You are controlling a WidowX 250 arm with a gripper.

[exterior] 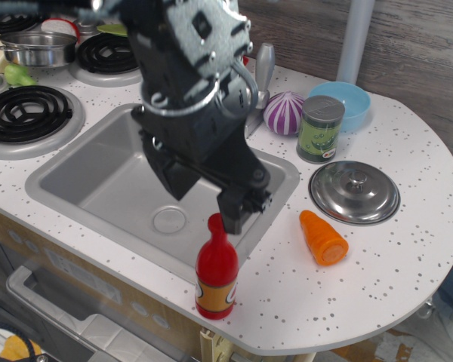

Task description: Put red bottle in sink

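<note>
We see the red bottle (216, 268) standing upright on the white speckled countertop (408, 234), low and just left of centre in the frame, on the narrow strip between the counter's front edge and the near rim of the sink (98, 177); its rounded cap points up and its orange-yellow label band faces us. Directly above the cap we find the black gripper (206, 202), its two fingers spread apart with nothing between them; the right-hand finger (240, 207) hangs just over the cap, and we cannot tell whether it touches; the other finger (172, 172) lies over the basin. The gripper's bulky grey-and-black body fills the upper centre of the frame and hides much of the sink's far wall. The grey sink is set into the countertop at left centre, its round drain (170, 219) visible left of the bottle. To the right of the bottle lies an orange carrot (322, 237); beyond it, a round silver lid (354, 191); further up, a green can (320, 129), a purple onion (285, 113) and a blue bowl (349, 101). At upper left we note black stove burners (26, 113) and a metal pot (36, 48).
</note>
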